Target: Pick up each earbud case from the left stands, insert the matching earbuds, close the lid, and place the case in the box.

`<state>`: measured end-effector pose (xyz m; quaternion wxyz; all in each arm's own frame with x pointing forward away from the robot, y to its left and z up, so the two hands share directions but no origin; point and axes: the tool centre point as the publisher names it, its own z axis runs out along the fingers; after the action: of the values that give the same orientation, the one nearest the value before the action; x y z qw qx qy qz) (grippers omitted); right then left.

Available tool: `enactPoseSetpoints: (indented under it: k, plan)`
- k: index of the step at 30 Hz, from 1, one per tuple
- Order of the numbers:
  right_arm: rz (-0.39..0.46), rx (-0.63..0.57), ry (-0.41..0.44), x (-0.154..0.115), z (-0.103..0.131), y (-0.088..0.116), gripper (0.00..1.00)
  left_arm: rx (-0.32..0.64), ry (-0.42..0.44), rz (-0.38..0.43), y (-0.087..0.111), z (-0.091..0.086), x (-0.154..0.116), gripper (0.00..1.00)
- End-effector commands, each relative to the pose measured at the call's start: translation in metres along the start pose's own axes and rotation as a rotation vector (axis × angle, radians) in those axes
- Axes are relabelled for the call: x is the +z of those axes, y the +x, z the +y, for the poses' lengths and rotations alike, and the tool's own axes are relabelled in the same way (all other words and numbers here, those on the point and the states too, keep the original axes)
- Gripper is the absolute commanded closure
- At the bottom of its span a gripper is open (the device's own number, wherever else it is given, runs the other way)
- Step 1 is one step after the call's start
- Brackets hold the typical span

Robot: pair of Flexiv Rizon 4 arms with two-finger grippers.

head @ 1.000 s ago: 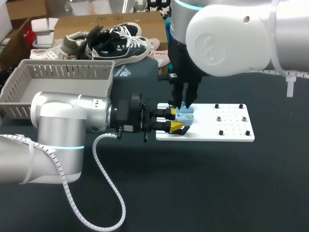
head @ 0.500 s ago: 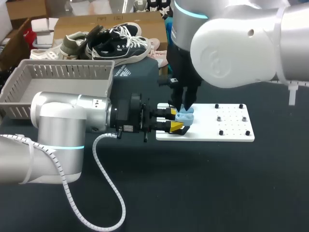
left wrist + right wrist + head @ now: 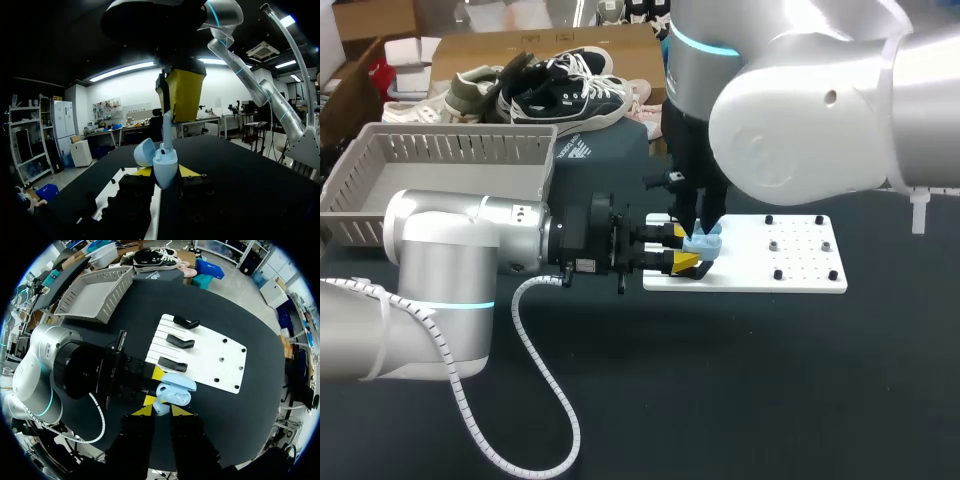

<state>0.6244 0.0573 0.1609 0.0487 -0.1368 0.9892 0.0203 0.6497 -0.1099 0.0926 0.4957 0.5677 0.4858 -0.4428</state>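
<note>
Our left gripper (image 3: 682,247) reaches in from the left, lying level with the table (image 3: 740,380). Its yellow tips are pinched on the light blue earbud case (image 3: 704,244) from the near and far sides. We hold the case well above the left part of the white board (image 3: 790,268), mouth upward, so that it cannot shift or tip when something is pushed into it from above. The lid (image 3: 145,152) stands swung open and leans away to one side, which leaves the sockets free for the other arm.

Our right gripper (image 3: 699,226) hangs straight down over the case, its tips pressed on a pale earbud (image 3: 160,407) whose stem points down into the case body. In the left wrist view the earbud reaches from the yellow fingertip down to the case, so we judge that it is at the socket or partly in it. How deep it sits we cannot tell. A vertical approach suits this step, since the socket opens upward.

The three black stands (image 3: 179,341) on the left part of the board carry no case, as far as the right wrist view shows. The box (image 3: 450,165), a grey slatted tray, waits at the far left beside our left arm, so that arm needs only a short swing once the lid is shut. We judge the task to be at the inserting step: lid open, case not yet boxed.
</note>
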Motion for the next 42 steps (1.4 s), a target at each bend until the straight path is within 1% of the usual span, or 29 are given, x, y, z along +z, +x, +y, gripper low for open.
enactPoseSetpoints:
  k: [1, 11, 25, 42]
  plan:
    - [-0.010, 0.006, 0.008, 0.004, 0.001, 0.000, 1.00, 0.001, -0.004, -0.002, 0.000, -0.001, 0.000, 1.00]
    - [-0.011, 0.021, 0.010, 0.011, -0.003, -0.003, 1.00, 0.001, -0.004, -0.002, 0.000, -0.001, 0.000, 1.00]
    - [-0.014, 0.031, -0.001, 0.014, -0.004, -0.005, 1.00, 0.001, -0.004, -0.002, 0.000, -0.001, 0.000, 1.00]
    - [0.009, 0.030, 0.001, 0.021, -0.004, -0.006, 1.00, 0.001, -0.004, -0.002, 0.000, -0.001, 0.000, 1.00]
